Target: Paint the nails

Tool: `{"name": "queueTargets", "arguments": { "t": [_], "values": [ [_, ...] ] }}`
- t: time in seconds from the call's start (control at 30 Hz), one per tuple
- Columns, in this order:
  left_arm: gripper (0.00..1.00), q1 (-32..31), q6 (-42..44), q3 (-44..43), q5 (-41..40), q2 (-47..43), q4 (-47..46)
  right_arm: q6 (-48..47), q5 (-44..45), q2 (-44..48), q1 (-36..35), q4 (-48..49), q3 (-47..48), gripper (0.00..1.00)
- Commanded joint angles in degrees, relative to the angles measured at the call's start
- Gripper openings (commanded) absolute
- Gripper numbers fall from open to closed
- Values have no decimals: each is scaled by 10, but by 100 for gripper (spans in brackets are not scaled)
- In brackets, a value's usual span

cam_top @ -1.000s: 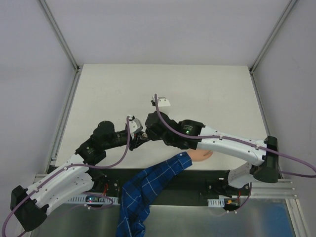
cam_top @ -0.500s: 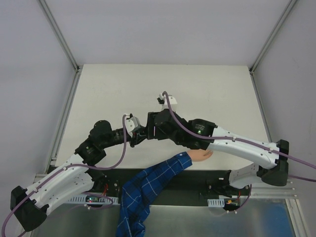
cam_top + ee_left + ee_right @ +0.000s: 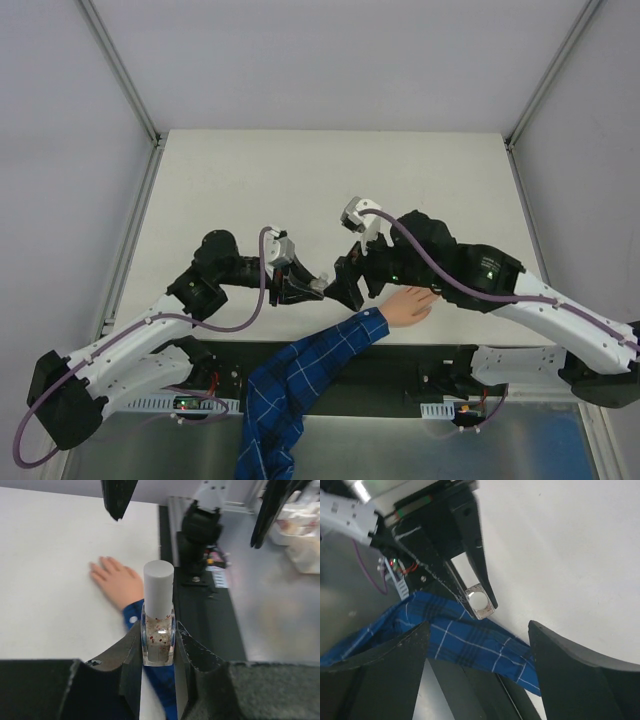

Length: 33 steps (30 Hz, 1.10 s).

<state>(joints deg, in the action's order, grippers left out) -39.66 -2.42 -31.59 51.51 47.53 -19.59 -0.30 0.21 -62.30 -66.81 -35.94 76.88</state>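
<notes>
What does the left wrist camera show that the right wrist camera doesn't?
Only the left wrist view shows the pale hand flat on the table, fingers spread, and the white cap and glittery contents of the polish bottle. Both wrist views show the right hand's two fingers standing wide apart. Both show the bottle clamped in the left hand and the blue plaid sleeve.

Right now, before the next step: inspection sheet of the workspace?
Surface: white table, bare at the back.
Job's things: nail polish bottle, white cap on; hand palm down, blue plaid sleeve; nails too small to judge.
Clutter: nothing seen.
Grippers: left pincer shut on the bottle; right pincer open, empty.
Cables: purple cable along each arm.
Surroundings: grey walls, metal frame.
</notes>
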Motion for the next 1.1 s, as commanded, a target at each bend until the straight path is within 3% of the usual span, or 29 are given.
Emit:
{"name": "queueTargets", "arguments": {
  "t": [0.0,0.17,0.47,1.07],
  "values": [
    [0,3,-84,-47,187,52,-76,-184,-131,5,13,-37,3,79],
    [0,3,-100,-58,207,68,-77,-230,-151,-50,22,-106,60,66],
    [0,3,-98,-58,210,74,-73,-265,-197,-79,33,-93,76,51],
    [0,3,-95,-60,201,76,-65,-283,-274,-107,42,-108,102,38]
  ]
}}
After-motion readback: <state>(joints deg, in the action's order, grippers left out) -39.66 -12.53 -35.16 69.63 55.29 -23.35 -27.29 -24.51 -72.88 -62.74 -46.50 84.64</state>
